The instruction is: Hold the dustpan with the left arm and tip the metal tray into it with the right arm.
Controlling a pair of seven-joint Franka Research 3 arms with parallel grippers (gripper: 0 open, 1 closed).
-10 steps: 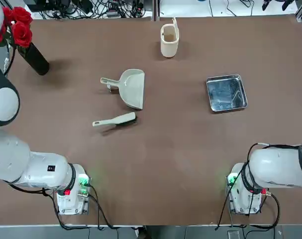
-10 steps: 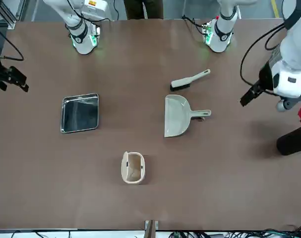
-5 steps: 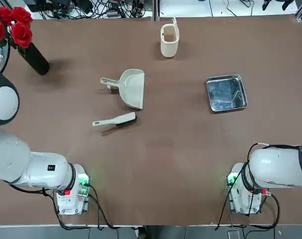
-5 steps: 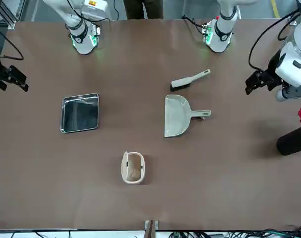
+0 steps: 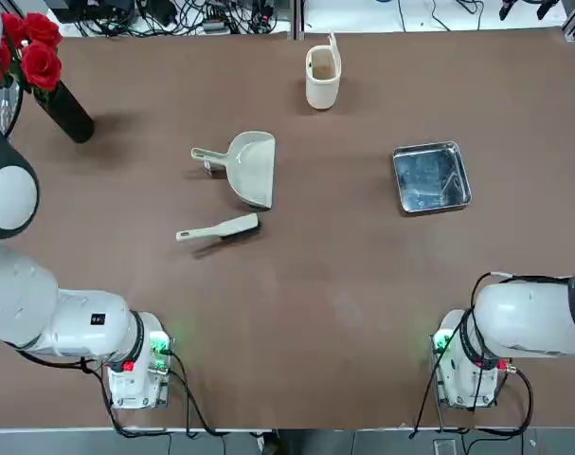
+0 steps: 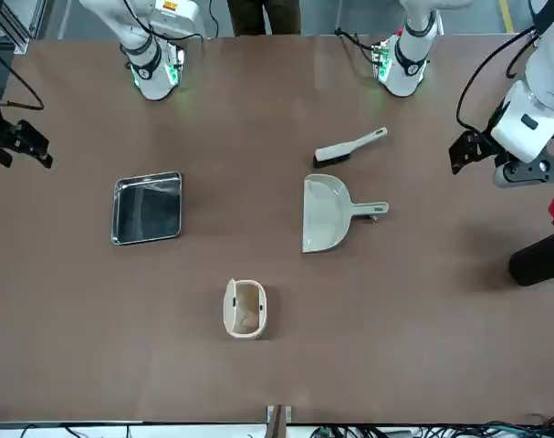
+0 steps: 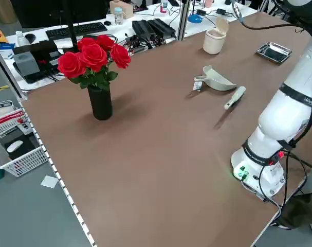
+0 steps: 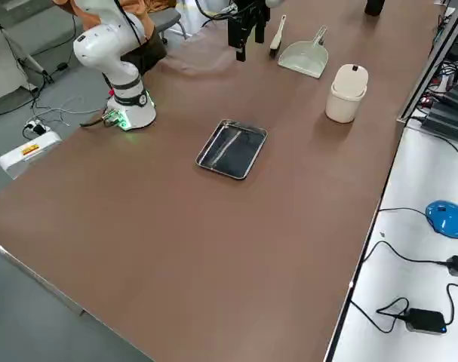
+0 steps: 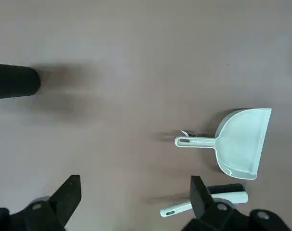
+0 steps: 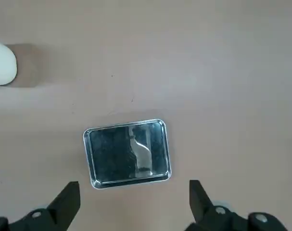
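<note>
Dustpan (image 5: pixel 248 169) lies flat on the brown table (image 5: pixel 296 303), left of centre as the robot sees it, nearer the far edge than the near one. Its flat mouth points toward the right and its stubby handle sticks out toward the left edge. Nothing grips it. A brush (image 5: pixel 217 228) lies just beside the mouth, on the robot's side, not touching it.

Tray (image 5: pixel 431 177), shiny steel and rectangular, sits flat on the right half of the table, well apart from the dustpan. It is also untouched.

A bin (image 5: pixel 322 77), cream and cup-shaped, stands upright near the middle of the far edge. A black vase (image 5: pixel 64 111) of red roses (image 5: pixel 31 49) stands at the far left corner.

The left gripper (image 6: pixel 465 151) hangs above the table near the left edge, between the dustpan and the vase, fingers spread wide and empty. The right gripper (image 10: pixel 134 204) hangs over the right side, above the near side of the tray, fingers likewise spread wide, holding nothing.
</note>
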